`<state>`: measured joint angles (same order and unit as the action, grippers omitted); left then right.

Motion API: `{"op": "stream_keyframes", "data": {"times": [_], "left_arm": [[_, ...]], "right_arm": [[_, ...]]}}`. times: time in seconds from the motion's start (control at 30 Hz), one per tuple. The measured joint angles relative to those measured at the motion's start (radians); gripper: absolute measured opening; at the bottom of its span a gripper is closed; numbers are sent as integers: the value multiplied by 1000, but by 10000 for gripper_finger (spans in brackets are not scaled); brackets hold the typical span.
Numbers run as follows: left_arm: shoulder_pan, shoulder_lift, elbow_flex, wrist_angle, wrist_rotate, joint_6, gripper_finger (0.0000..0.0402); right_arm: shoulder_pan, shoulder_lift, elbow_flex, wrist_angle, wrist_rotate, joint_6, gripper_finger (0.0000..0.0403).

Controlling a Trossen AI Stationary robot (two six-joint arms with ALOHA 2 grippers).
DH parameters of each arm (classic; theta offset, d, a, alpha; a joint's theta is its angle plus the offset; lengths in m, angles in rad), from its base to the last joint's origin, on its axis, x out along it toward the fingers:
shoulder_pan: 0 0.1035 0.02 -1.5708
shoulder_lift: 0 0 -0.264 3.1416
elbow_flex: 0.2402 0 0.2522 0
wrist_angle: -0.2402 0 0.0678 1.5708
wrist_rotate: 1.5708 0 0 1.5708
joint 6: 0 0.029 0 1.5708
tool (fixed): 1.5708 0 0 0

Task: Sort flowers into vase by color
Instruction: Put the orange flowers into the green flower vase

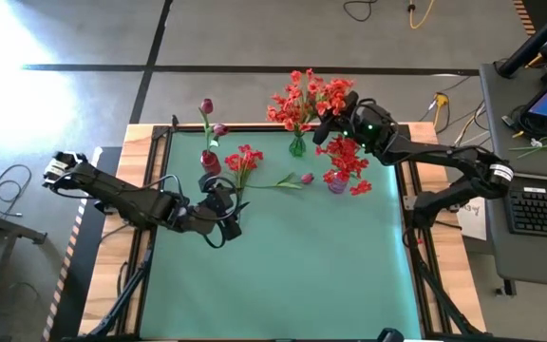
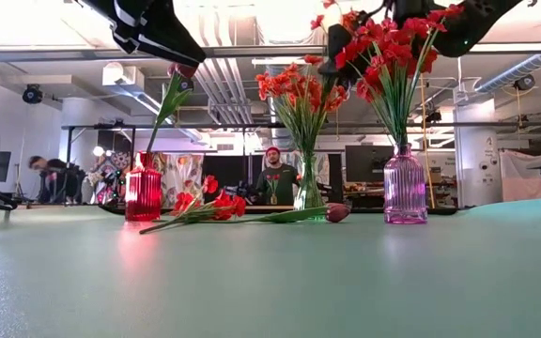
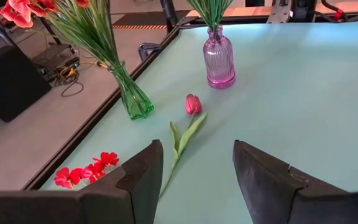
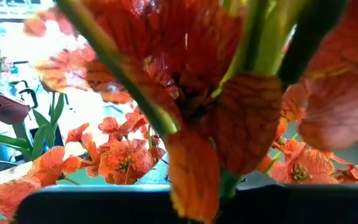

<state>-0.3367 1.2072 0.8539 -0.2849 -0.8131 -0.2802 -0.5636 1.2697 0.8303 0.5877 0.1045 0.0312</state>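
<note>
One magenta tulip (image 3: 192,104), green-stalked, flat on table (image 3: 303,112)

Bright, even room light falls on the worktop (image 1: 283,256), with a washed-out glare patch on the floor (image 1: 27,57) at the high view's upper left. Ceiling lights blow out the low view's top. The right wrist view is filled by blurred petals, perhaps too close to focus.

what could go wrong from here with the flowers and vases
The right gripper sits shut among the blossoms between the green vase and the purple vase; pulling away might snag stems and tip one. The open left gripper faces the loose tulip, whose thin stalk could slip.
</note>
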Motion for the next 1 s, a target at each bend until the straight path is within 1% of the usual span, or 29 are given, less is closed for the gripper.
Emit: {"op": "stream_keyframes", "data": {"times": [0.1,0.7,0.8,1.0], "left_arm": [[0,0,0,7,0,0,180],[0,0,0,15,0,0,180],[0,0,0,15,0,0,180],[0,0,0,15,0,0,180]], "right_arm": [[0,0,-2,-8,0,22,18],[0,1,-6,-10,1,21,18],[0,2,-5,-8,3,60,18],[0,10,36,-72,37,84,18]]}}
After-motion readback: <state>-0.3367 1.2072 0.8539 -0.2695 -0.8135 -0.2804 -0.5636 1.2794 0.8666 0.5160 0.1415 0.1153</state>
